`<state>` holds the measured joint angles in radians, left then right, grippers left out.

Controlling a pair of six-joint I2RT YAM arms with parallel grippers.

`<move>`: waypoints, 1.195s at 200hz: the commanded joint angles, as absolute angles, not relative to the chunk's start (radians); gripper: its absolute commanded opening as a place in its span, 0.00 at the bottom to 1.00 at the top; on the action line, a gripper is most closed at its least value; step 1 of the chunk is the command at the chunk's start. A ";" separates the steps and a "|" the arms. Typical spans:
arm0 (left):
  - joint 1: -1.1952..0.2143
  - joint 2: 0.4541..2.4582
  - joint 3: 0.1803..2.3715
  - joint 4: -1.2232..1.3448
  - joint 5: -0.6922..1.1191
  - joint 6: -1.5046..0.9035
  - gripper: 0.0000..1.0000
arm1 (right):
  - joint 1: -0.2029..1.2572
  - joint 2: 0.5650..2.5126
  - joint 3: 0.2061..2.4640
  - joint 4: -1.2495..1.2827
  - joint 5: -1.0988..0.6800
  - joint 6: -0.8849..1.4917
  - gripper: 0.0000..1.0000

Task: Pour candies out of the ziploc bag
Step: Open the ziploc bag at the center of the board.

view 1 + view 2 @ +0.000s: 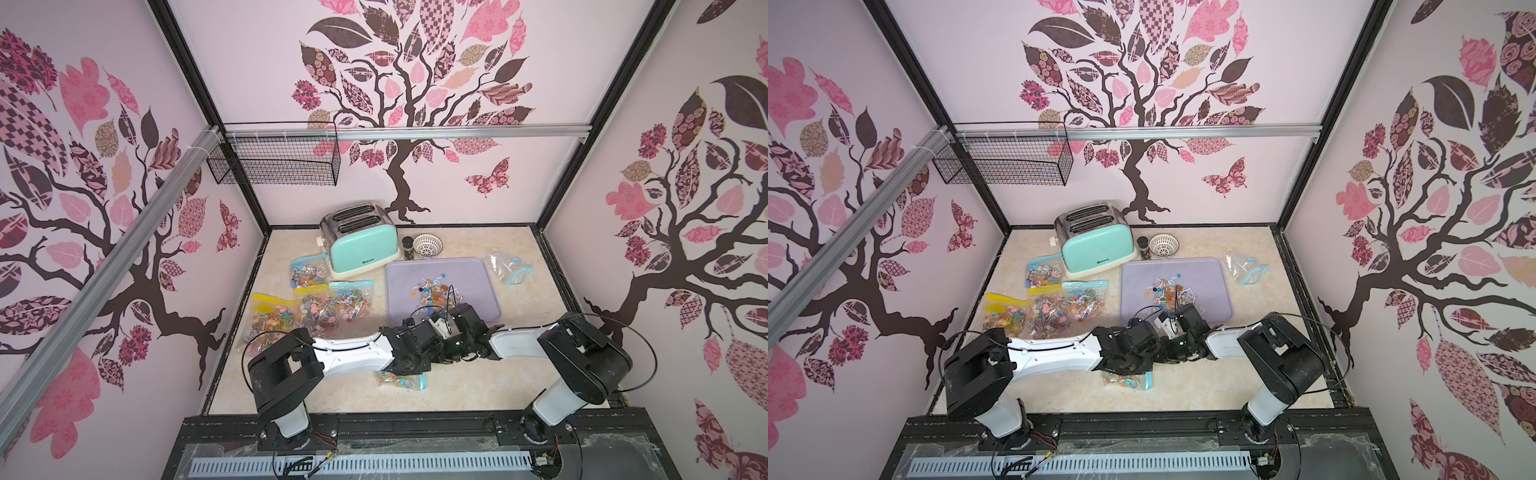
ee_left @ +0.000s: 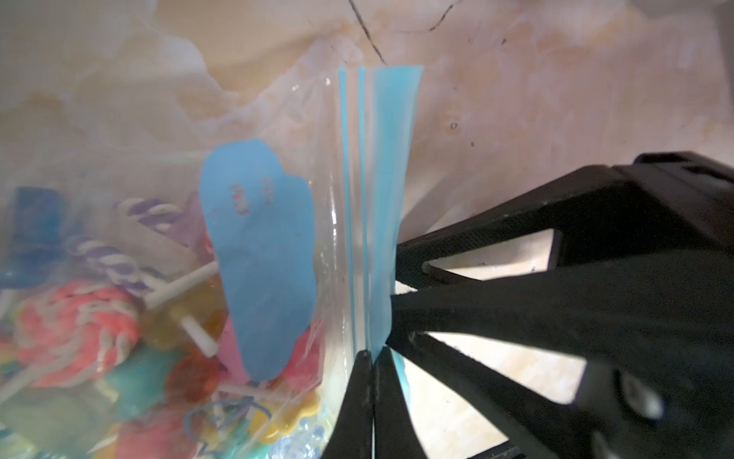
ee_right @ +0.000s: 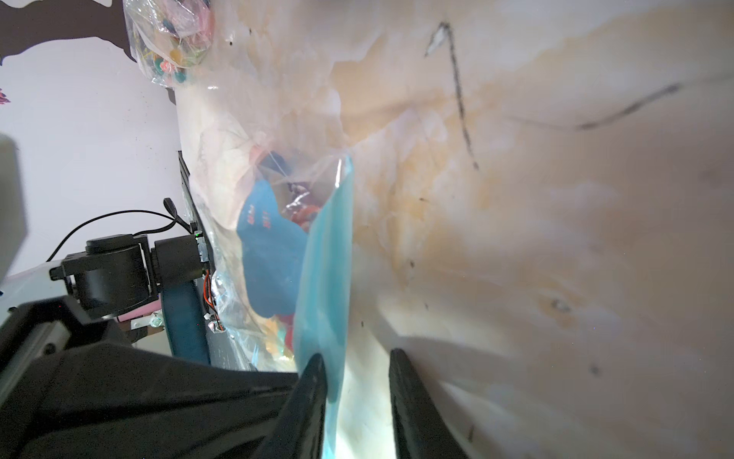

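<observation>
A clear ziploc bag (image 2: 329, 222) with a blue zip strip lies on the marble floor, under both wrists in both top views (image 1: 401, 380) (image 1: 1127, 380). The candies (image 2: 79, 334), lollipops on white sticks, fill it. My left gripper (image 2: 373, 355) is shut on the blue strip. My right gripper (image 3: 357, 355) stands open around the same strip (image 3: 325, 278), which lies against one finger with a gap to the other. More candies (image 1: 432, 293) lie loose on the lavender tray (image 1: 478, 274). Both grippers' jaws are hidden below the arms in the top views.
Several filled candy bags (image 1: 332, 307) lie left of the tray, and an empty bag (image 1: 509, 266) lies to its right. A mint toaster (image 1: 359, 239), a dark jar (image 1: 408, 247) and a white bowl (image 1: 428, 245) stand at the back. A wire basket (image 1: 274, 160) hangs on the wall.
</observation>
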<state>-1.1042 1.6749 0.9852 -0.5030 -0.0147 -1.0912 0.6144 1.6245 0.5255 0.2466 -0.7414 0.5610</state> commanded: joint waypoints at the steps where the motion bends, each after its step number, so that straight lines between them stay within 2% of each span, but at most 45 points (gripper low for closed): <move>1: -1.108 1.651 0.984 -0.499 -0.026 -1.079 0.00 | 0.626 1.656 0.551 0.240 -0.731 0.559 0.28; 66: -1.109 1.647 0.978 -0.499 -0.030 -1.085 0.00 | 0.644 1.672 0.561 0.262 -0.752 0.571 0.21; 84: -1.108 1.642 0.976 -0.502 -0.035 -1.086 0.00 | 0.648 1.683 0.559 0.273 -0.758 0.575 0.15; 107: -1.109 1.632 0.975 -0.513 -0.049 -1.091 0.00 | 0.652 1.696 0.550 0.306 -0.776 0.588 0.00; 166: -1.108 1.636 0.971 -0.545 -0.067 -1.101 0.00 | 0.653 1.647 0.537 0.297 -0.773 0.591 0.00; 203: -1.109 1.647 0.976 -0.538 -0.055 -1.092 0.23 | 0.653 1.608 0.527 0.284 -0.766 0.593 0.00; 239: -1.109 1.675 0.987 -0.539 -0.043 -1.086 0.27 | 0.653 1.595 0.524 0.279 -0.762 0.593 0.00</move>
